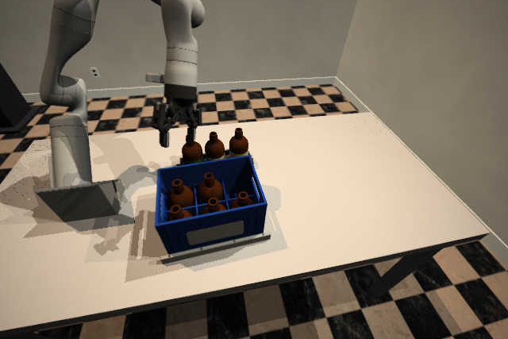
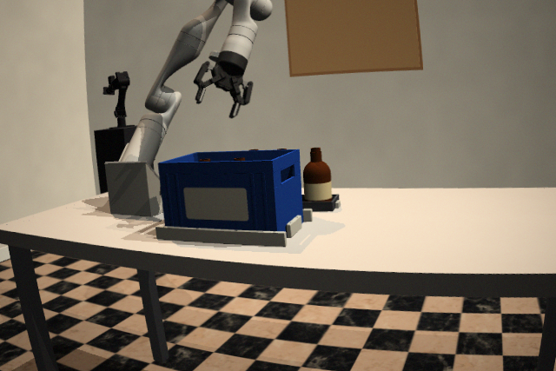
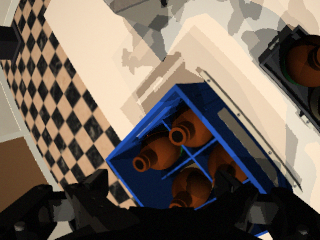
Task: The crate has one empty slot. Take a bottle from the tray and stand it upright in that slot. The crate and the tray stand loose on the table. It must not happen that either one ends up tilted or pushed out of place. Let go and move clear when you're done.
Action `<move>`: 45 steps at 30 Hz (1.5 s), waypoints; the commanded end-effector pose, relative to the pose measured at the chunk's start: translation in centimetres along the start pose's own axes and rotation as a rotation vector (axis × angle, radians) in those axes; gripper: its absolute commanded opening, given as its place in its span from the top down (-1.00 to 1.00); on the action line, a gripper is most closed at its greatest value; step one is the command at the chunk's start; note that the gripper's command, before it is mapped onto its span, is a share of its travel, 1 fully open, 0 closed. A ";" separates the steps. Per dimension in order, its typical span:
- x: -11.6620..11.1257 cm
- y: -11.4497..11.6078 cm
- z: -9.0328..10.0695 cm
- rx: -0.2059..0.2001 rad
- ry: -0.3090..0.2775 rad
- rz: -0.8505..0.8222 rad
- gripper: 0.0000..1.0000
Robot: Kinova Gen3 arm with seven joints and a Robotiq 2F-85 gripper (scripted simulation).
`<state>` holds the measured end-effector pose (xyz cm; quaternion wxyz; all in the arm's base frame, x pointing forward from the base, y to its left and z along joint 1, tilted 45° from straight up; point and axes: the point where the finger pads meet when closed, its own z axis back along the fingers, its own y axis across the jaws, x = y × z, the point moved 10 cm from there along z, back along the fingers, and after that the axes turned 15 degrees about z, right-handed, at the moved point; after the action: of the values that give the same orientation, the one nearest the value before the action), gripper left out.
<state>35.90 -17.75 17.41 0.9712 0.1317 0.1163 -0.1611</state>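
The blue crate (image 1: 172,236) (image 2: 265,191) (image 3: 150,190) stands mid-table and holds several brown bottles (image 1: 209,187) (image 3: 190,130). Its back right slot (image 1: 237,179) is empty. Behind it a dark tray (image 2: 329,204) (image 3: 279,54) holds three upright brown bottles (image 1: 213,146) (image 2: 317,178) (image 3: 303,60). My gripper (image 1: 177,136) (image 2: 216,105) is open and empty. It hangs well above the table over the crate, and touches nothing. In the wrist view only the dark finger bases show at the bottom.
Grey stop rails (image 1: 217,248) (image 2: 220,235) lie against the crate's front and side. The arm's grey base block (image 1: 82,199) (image 2: 129,187) stands left of the crate. A black camera stand (image 2: 117,102) is behind the table. The table (image 1: 369,187) runs wide to the right.
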 end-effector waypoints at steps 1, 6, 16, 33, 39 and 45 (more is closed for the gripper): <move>0.3 1.1 0.5 -0.014 -0.011 0.029 -1.00; 0.3 1.1 0.5 -0.014 -0.011 0.029 -1.00; 1.0 4.3 1.9 -0.069 -0.034 0.121 -1.00; 1.4 7.5 3.2 -0.120 -0.060 0.211 -1.00; 1.5 9.2 3.8 -0.144 -0.074 0.256 -1.00; 1.5 9.2 3.8 -0.144 -0.074 0.256 -1.00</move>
<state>41.10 -10.97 22.45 0.9941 0.0705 0.0754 -0.0331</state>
